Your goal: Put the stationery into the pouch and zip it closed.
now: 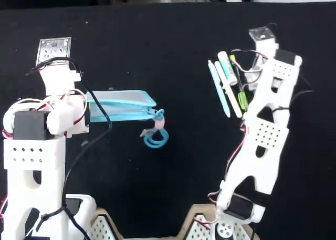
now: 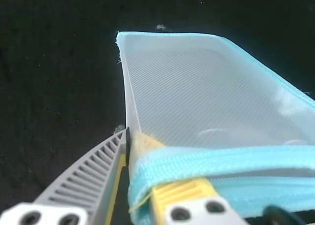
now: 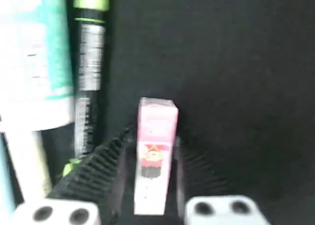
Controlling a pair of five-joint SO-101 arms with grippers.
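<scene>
Left gripper (image 2: pixel 132 145) clamped on pouch (image 1: pixel 123 104) edge, by left arm; pouch looks empty. Right gripper (image 3: pixel 153 137) pinches pink eraser (image 3: pixel 156 117) beside pens (image 1: pixel 226 85) lying on table (image 1: pixel 178 40). Nothing packed yet. Loading and zipping remain.

Bright, even light throws faint shadows on the black table (image 1: pixel 173 40).

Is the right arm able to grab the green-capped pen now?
Probably not: the right gripper holds a pink box in its jaws, though the green-capped pen lies uncovered beside it.
</scene>
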